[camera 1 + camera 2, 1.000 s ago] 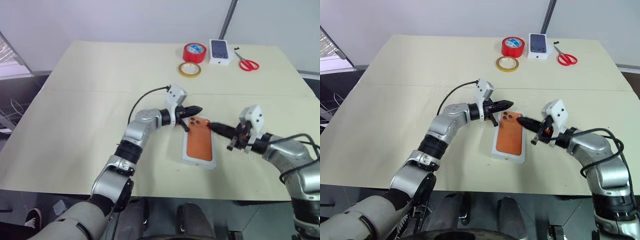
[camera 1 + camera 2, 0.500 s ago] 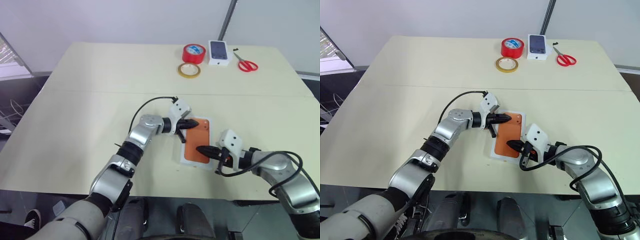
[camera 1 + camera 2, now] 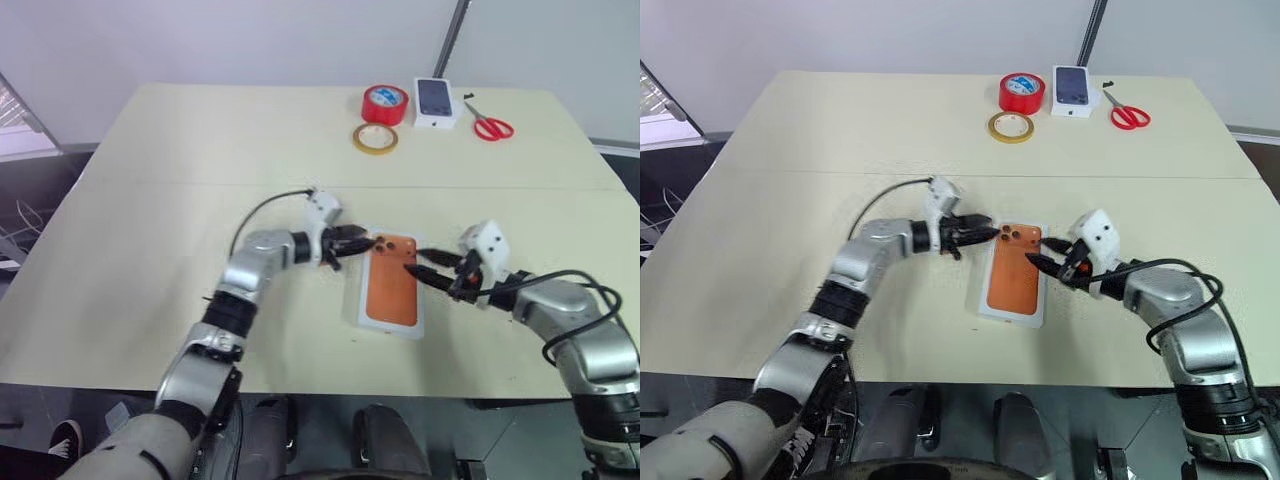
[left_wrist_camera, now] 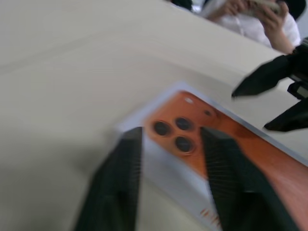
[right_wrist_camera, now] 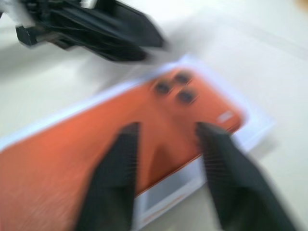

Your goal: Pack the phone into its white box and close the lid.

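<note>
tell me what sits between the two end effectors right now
The lid, orange phone picture facing up, lies flat on the table between the left end effector and the right end effector, at its camera end; both eye views show it.

Bright even light, soft faint shadows on the table [image 3: 150,200], head views sharp, both wrist views motion-blurred

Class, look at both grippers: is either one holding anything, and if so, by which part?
Nothing is held. The left gripper and right gripper flank the lid, fingers open.
</note>
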